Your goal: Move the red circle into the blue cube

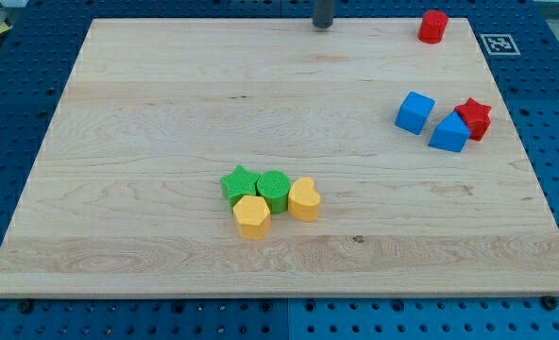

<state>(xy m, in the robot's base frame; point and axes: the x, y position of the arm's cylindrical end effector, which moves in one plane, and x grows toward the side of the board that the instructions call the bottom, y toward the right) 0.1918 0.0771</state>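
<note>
Green and yellow blocks sat bunched well below my tip (324, 25) and a little toward the view's left: a green star (237, 182), a green block (273, 190), a yellow block (251, 216) and a yellow heart (304, 199), all touching or nearly so. My tip, a bare rod holding nothing, rested at the top edge of the wooden board (147, 113), touching no block. To its right, near the same top edge, stood the red circle (433, 25), well apart from me. Lower and further right lay the blue cube (415, 111), with a second blue block (449, 133) and a red star (474, 118) pressed together beside it. As I judged it, nothing was done yet: the circle stood well apart from the cube, and the whole push remained.
</note>
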